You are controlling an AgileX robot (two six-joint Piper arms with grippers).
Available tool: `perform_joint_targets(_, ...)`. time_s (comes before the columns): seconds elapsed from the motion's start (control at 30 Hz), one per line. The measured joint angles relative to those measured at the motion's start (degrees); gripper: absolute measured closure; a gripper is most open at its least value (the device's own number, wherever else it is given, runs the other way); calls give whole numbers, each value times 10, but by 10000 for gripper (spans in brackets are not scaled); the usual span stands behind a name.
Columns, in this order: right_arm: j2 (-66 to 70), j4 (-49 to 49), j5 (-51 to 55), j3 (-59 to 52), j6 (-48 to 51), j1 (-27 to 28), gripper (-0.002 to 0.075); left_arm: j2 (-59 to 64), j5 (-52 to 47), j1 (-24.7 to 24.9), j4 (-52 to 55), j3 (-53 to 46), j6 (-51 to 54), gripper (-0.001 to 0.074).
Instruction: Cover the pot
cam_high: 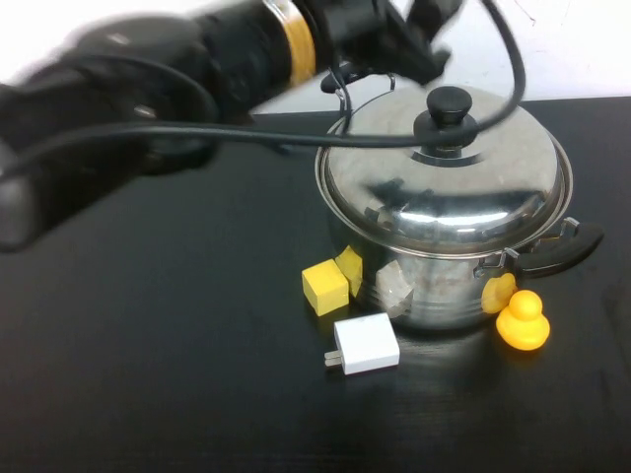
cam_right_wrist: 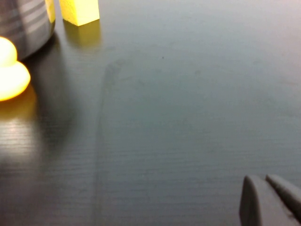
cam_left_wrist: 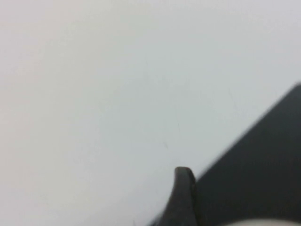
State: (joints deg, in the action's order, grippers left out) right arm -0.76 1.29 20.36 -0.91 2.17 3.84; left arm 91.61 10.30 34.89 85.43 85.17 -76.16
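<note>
The steel pot (cam_high: 434, 291) stands on the black table (cam_high: 148, 374) at the right. The domed steel lid (cam_high: 444, 177) with a black knob (cam_high: 449, 106) rests on the pot's rim. My left arm reaches across the back, blurred. My left gripper (cam_high: 422, 39) is well above the knob, apart from it, and looks open and empty. In the left wrist view only one finger (cam_left_wrist: 183, 197) shows, against the white wall. My right gripper (cam_right_wrist: 263, 181) is shut and empty, low over bare table; it is outside the high view. The pot's side (cam_right_wrist: 23, 23) shows in the right wrist view.
A yellow cube (cam_high: 324, 288), a white plug adapter (cam_high: 366, 343) and a yellow rubber duck (cam_high: 523, 320) lie close in front of the pot. The pot's black handle (cam_high: 557, 251) sticks out to the right. The duck (cam_right_wrist: 11, 70) and cube (cam_right_wrist: 80, 10) also show in the right wrist view.
</note>
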Motion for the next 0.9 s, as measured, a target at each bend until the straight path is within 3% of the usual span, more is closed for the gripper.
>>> perform_joint_targets(0.13,0,0,0,0,0,0,728,-59,-16,0,2,0,0,312)
perform_joint_targets(0.2,0,0,0,0,0,0,728,-92,-37,0,2,0,-4,404)
perform_joint_targets(0.3,0,0,0,0,0,0,728,-137,-103,0,2,-3,-13,598)
perform_joint_targets(0.4,0,0,0,0,0,0,728,-180,-193,0,-10,-19,-17,694)
perform_joint_targets(0.63,0,0,0,0,0,0,728,-275,-392,0,-171,-99,81,734)
perform_joint_targets(0.9,0,0,0,0,0,0,728,-376,-528,0,-525,-209,310,735)
